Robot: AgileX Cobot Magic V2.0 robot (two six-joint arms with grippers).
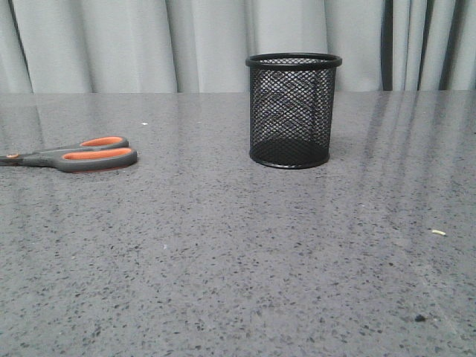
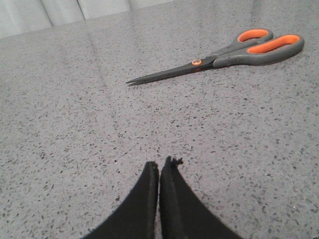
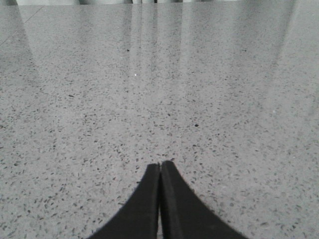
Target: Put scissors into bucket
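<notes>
- While nothing is being handled, the scissors [image 1: 74, 155] lie flat on the grey speckled table [image 1: 238, 268], far to the left, blades closed and running off the front view's left edge.
- The bucket [image 1: 292, 110] stands upright near the table's middle, well apart from the scissors, with bare tabletop between them.
- Pale curtains [image 1: 186, 41] hang behind the table.
- A small pale crumb [image 1: 439, 233] and a dark speck [image 1: 420, 318] sit at the right, away from both.
- The left gripper [image 2: 159, 169] is clenched on nothing, its fingertips together, hovering near the scissors' blade tips.
- The right gripper [image 3: 160, 168] is likewise pressed closed and empty above bare table.
</notes>
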